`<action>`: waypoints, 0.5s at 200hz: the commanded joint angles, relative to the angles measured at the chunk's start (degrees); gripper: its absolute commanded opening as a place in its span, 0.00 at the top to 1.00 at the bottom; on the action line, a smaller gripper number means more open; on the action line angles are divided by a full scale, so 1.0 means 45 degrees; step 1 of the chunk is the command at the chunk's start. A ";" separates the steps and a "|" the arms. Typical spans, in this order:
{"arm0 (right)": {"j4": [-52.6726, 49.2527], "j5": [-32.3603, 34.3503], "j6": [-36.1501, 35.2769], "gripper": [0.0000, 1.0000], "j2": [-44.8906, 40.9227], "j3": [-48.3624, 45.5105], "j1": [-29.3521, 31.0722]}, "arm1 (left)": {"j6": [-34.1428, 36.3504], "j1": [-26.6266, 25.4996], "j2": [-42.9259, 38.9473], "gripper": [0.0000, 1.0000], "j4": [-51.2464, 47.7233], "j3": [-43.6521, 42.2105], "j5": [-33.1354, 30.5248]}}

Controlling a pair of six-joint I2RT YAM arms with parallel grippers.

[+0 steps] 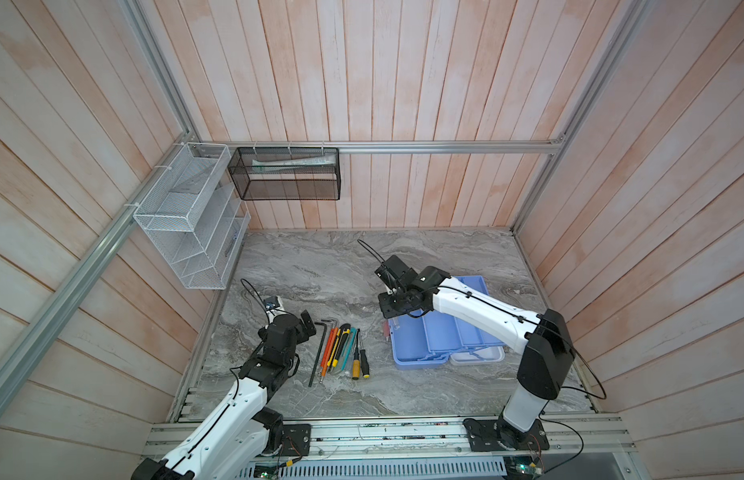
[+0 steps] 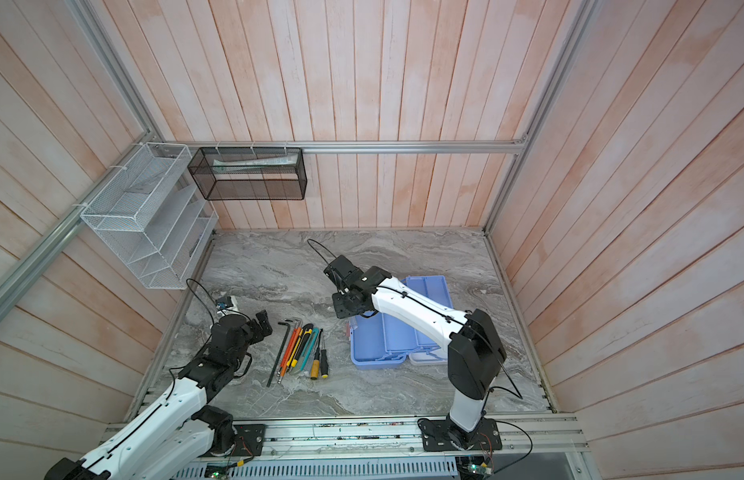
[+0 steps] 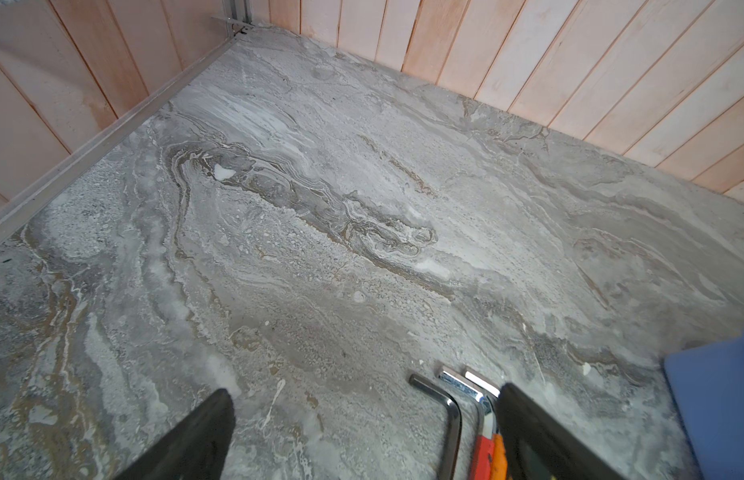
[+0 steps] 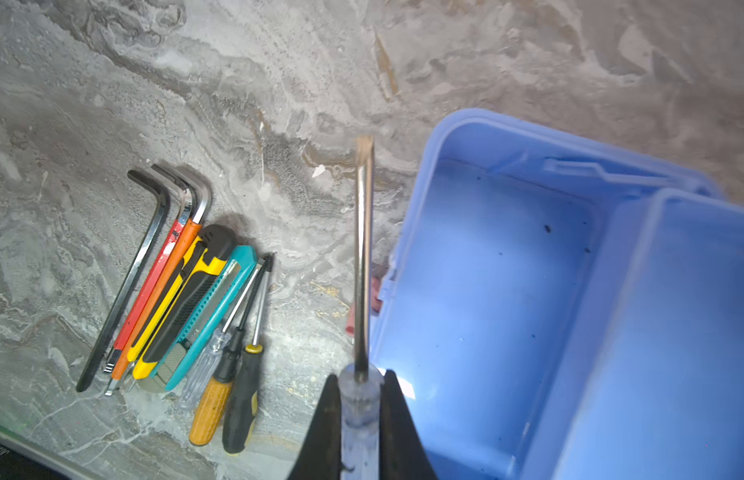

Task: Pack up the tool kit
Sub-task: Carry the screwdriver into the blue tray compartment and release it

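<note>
So the left arm (image 1: 233, 405) is stretched forward and sitting low, with the left gripper (image 3: 364, 390) spread wide, jaws well apart. The right arm (image 1: 478, 309) is folded at the elbow, wrist tipped down. The right gripper (image 4: 359, 376) is clamped on a clear-handled screwdriver (image 4: 364, 249), whose shaft pokes straight out past the fingertips.

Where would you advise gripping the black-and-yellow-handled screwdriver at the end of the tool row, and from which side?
I'd take the black-and-yellow-handled screwdriver by its thick handle, from above, jaws across it. It lies flat on the grey marbled table; the side toward the blue plastic box is free, while the orange-handled screwdriver crowds the other.
</note>
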 commanded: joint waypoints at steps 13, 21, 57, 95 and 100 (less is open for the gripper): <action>-0.1088 0.0733 -0.0541 1.00 -0.1615 -0.0892 -0.1085 | 0.0071 0.0092 0.0034 0.00 0.0035 0.0354 0.0085; -0.1124 0.0882 -0.0512 1.00 -0.2044 -0.1235 -0.1396 | 0.0081 0.0092 0.0038 0.00 0.0035 0.0354 0.0103; -0.1325 0.1897 -0.0900 1.00 -0.3857 -0.2863 -0.2715 | 0.0080 0.0102 0.0073 0.00 0.0033 0.0354 0.0139; -0.1706 0.2712 -0.1583 1.00 -0.4517 -0.3922 -0.3828 | 0.0058 0.0111 0.0102 0.00 0.0018 0.0393 0.0104; -0.1665 0.2761 -0.1585 1.00 -0.4612 -0.3991 -0.3943 | 0.0058 0.0111 0.0096 0.00 0.0013 0.0387 0.0103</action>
